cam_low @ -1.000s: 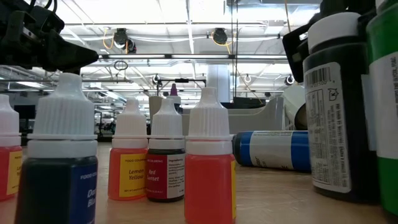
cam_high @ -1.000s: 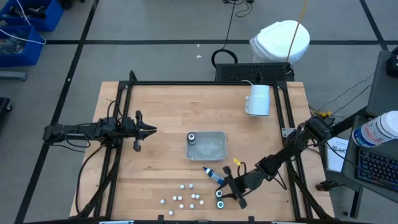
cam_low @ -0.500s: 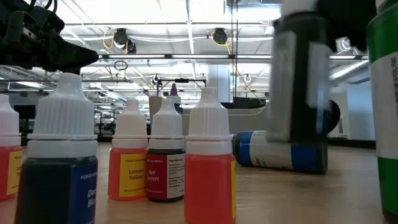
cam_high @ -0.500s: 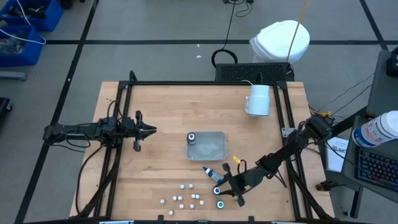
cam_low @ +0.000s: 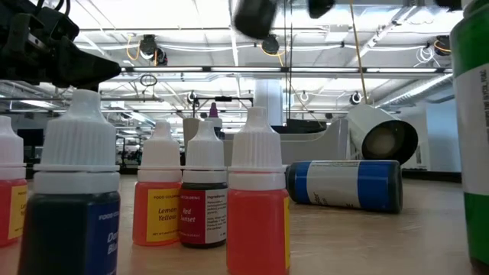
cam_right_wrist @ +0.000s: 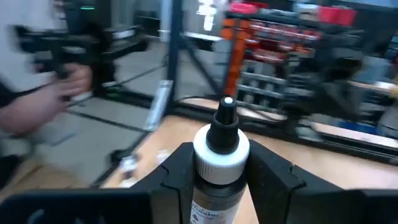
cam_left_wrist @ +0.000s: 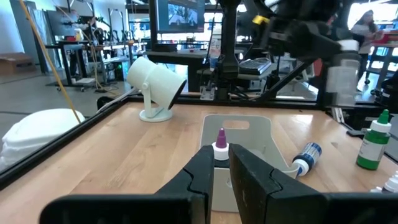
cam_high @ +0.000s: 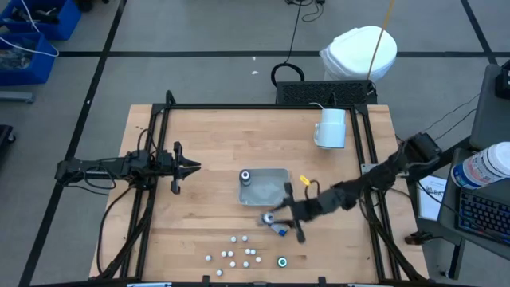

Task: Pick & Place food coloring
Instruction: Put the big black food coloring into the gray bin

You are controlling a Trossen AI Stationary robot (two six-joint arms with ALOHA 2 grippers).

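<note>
Food coloring bottle (cam_right_wrist: 219,163) gripped in right hand (cam_right_wrist: 217,180); nozzle pointing up.

a pale wooden table (cam_high: 215,151) edged by a black metal frame (cam_high: 263,106) stands on grey floor (cam_high: 199,48) crossed by dark lines. a white round stool (cam_high: 360,51) sits beyond the far edge, blue bins (cam_high: 32,32) at one corner. behind: a workshop hall with ceiling strip lights (cam_low: 229,30), a monitor (cam_left_wrist: 183,14) and shelving (cam_right_wrist: 280,37).

A blurred person (cam_right_wrist: 31,112) smears across the right wrist view; the green-labelled bottle (cam_low: 472,130) is cut off at the low view's edge.
</note>
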